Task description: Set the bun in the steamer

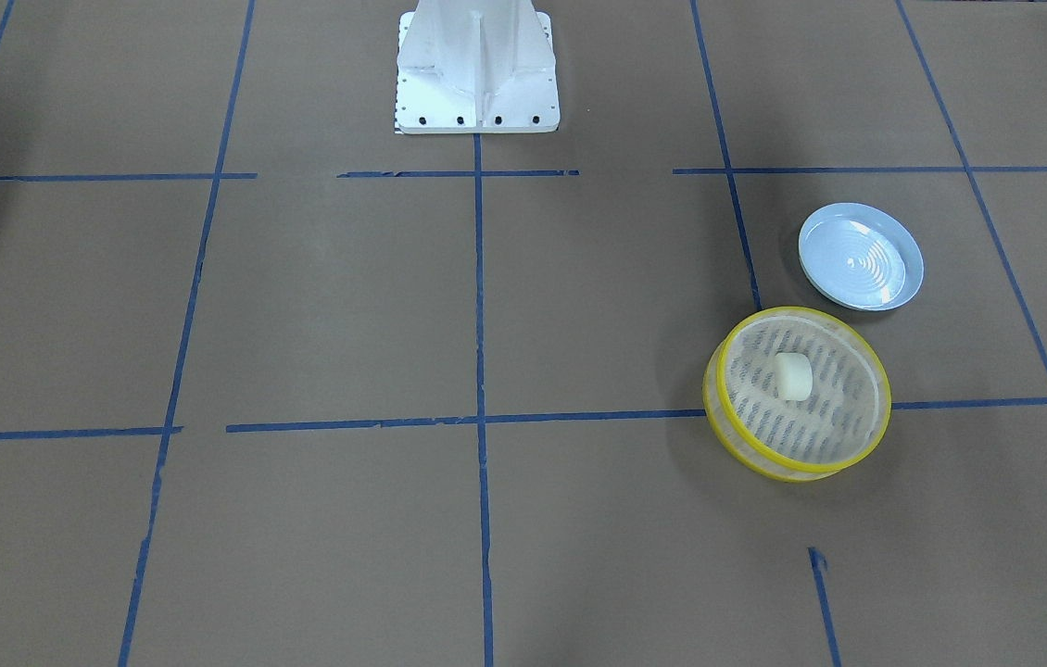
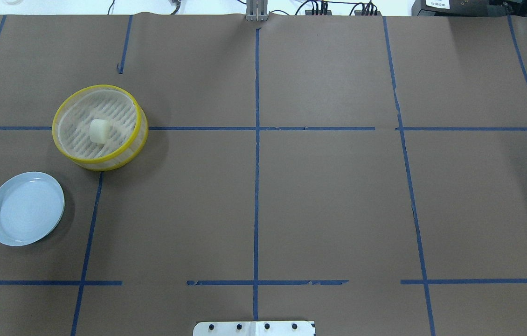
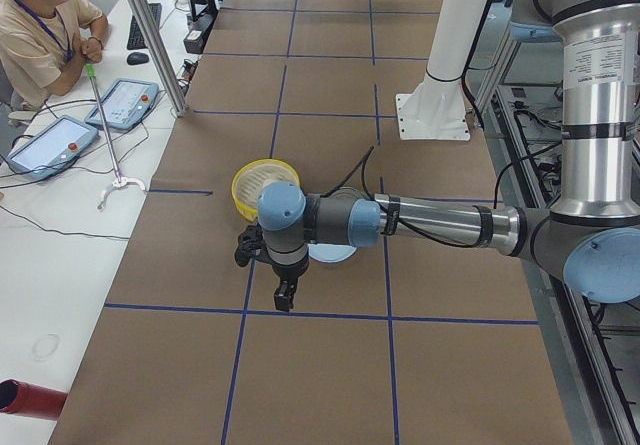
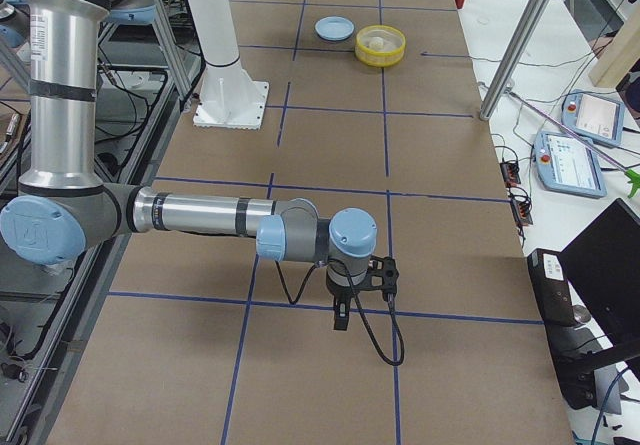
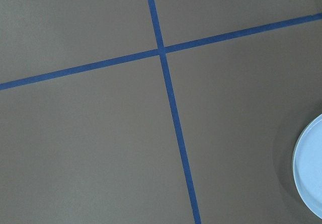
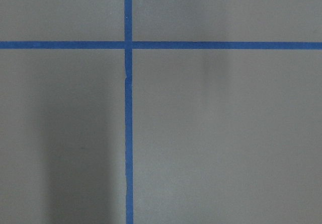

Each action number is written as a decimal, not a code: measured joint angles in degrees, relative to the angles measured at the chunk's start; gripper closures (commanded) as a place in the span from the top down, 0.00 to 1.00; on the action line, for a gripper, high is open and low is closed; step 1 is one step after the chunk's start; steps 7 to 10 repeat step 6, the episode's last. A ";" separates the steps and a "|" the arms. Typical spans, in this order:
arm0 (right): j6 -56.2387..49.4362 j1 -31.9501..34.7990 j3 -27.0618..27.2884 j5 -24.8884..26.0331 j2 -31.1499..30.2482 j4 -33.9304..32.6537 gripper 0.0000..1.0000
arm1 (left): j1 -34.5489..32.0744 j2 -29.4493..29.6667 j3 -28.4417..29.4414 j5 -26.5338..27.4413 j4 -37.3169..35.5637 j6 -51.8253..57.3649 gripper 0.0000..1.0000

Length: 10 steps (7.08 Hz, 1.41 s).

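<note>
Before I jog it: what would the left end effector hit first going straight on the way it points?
It points straight down. The left end effector would likely meet bare table paper near a blue tape crossing; the plate lies off to the side. Height is unclear.

Brown paper covers the whole table (image 2: 329, 196), and blue tape lines (image 2: 256, 186) cut it into a big grid. On the operators' side runs a white desk (image 3: 60, 265) carrying two tablets (image 3: 127, 102) and a keyboard (image 3: 134, 31). A slanted metal post (image 3: 150, 35) rises at the table's edge. The light is even, the shadows soft.
</note>
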State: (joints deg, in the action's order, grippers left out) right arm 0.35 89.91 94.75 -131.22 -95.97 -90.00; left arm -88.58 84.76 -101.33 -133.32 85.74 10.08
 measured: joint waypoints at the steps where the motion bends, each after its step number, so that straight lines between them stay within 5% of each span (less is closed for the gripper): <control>1: 0.00 0.00 0.00 0.00 0.00 0.00 1.00 | 0.02 0.25 0.24 0.02 -0.32 0.01 1.00; 10: 0.00 0.00 0.00 0.00 0.00 0.00 1.00 | -0.04 0.66 1.70 0.09 -0.77 0.03 1.00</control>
